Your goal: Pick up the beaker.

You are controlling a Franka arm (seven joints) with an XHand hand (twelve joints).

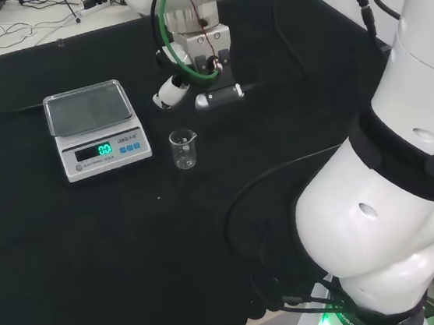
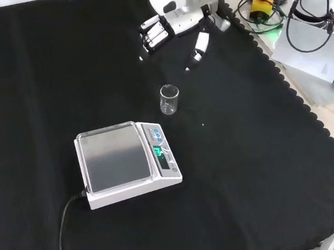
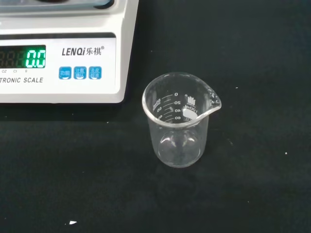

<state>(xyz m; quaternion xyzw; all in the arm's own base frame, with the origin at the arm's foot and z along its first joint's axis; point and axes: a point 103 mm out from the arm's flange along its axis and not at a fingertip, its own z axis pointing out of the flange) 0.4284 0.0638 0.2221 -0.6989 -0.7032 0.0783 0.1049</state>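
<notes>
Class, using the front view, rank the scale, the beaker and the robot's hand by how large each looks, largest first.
1. scale
2. hand, though it sits farther from the camera, so its true size is unsure
3. beaker

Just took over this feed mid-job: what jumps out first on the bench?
A small clear beaker stands upright and looks empty on the black cloth, just beyond the white scale in the front view. The scale's green display is lit and its pan is bare. The robot hand hovers farther back, open, apart from the beaker.
</notes>
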